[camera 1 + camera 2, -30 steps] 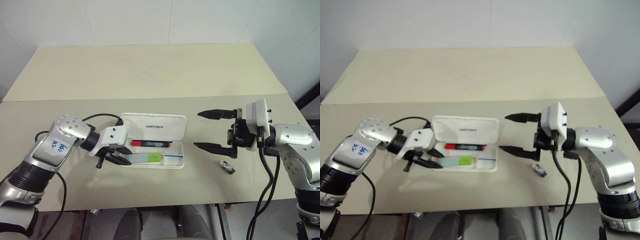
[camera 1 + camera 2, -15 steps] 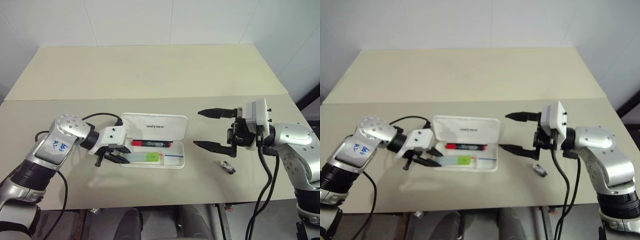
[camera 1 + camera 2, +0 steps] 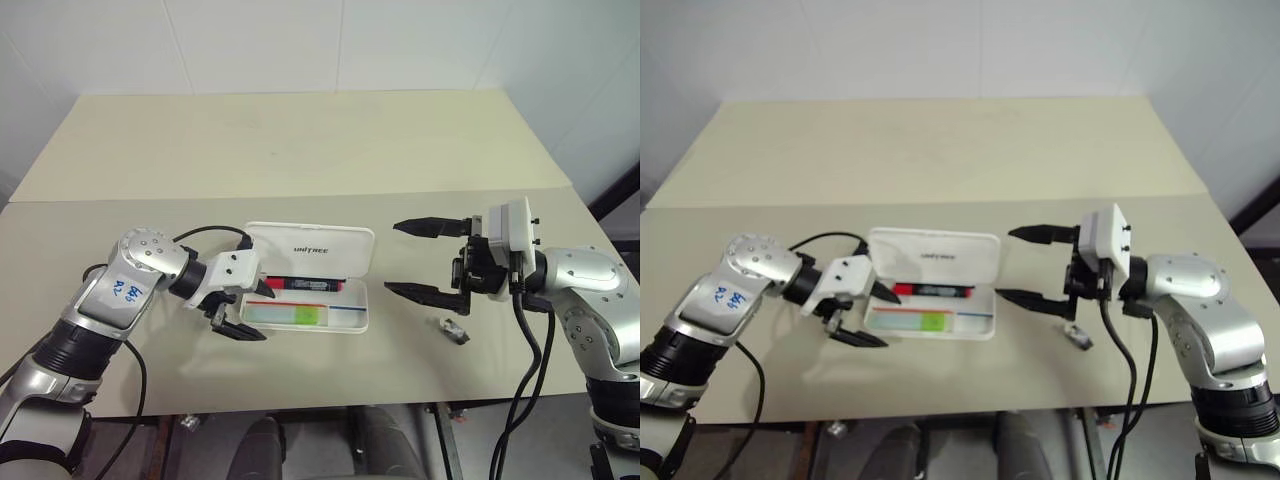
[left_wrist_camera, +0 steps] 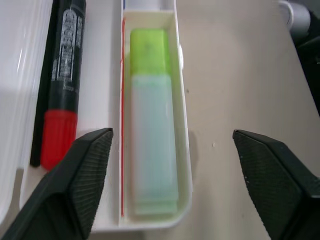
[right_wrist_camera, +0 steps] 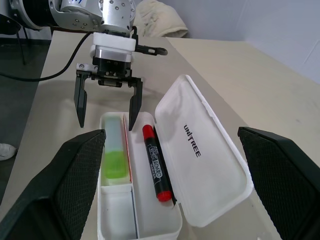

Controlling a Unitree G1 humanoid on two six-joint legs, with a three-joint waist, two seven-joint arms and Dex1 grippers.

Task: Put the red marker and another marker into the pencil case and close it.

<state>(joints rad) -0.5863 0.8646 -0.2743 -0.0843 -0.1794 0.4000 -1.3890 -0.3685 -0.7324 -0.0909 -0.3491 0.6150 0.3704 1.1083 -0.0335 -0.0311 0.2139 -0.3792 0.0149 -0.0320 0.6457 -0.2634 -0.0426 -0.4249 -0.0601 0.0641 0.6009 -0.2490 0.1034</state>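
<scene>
The left end effector (image 3: 243, 311) has its two fingers spread apart and holds nothing; it stands at the left end of the pencil case (image 3: 355, 322). Just in front of it, the light-green marker (image 4: 151, 125) lies in the near compartment, and the red marker (image 3: 299, 285) lies beside it in the far one. The lid stands open. The right end effector (image 3: 420, 259) is also wide apart and empty, near the right end of the case. A small dark piece (image 3: 454, 332) lies on the surface (image 3: 300, 140).
</scene>
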